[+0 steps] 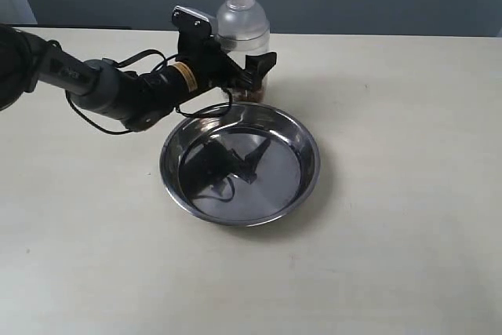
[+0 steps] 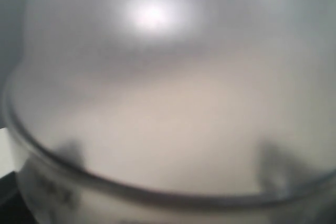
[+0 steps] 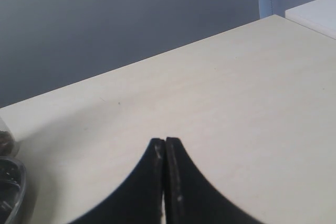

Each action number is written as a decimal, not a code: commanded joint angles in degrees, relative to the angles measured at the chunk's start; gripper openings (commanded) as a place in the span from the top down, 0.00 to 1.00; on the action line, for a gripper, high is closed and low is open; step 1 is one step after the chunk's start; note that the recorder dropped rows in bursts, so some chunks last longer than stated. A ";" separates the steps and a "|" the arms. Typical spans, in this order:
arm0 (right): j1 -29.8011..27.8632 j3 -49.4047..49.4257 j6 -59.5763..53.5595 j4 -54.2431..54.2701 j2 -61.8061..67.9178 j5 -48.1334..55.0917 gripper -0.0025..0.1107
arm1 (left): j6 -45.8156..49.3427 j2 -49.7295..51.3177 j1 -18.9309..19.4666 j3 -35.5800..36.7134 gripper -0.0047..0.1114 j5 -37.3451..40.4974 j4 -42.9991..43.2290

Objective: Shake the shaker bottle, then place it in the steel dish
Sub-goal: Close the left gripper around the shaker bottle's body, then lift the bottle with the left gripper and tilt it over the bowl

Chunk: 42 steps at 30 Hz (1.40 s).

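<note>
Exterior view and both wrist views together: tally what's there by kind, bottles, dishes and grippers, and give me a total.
Bottles: 1, the shaker bottle
Dishes: 1, the steel dish
Grippers: 2, the left gripper at the bottle, and the right gripper, which is shut
Total: 4

There was one shaker bottle (image 1: pixel 243 25), one steel dish (image 1: pixel 312 164) and one desk (image 1: pixel 408 115); two hands were counted, the left hand (image 1: pixel 249 76) and the right hand (image 3: pixel 166 150), one per arm
</note>
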 commanded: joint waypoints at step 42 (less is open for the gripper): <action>0.05 0.12 -0.19 -0.11 -0.25 -0.41 0.98 | -9.55 -32.48 -0.19 10.95 0.96 24.01 9.97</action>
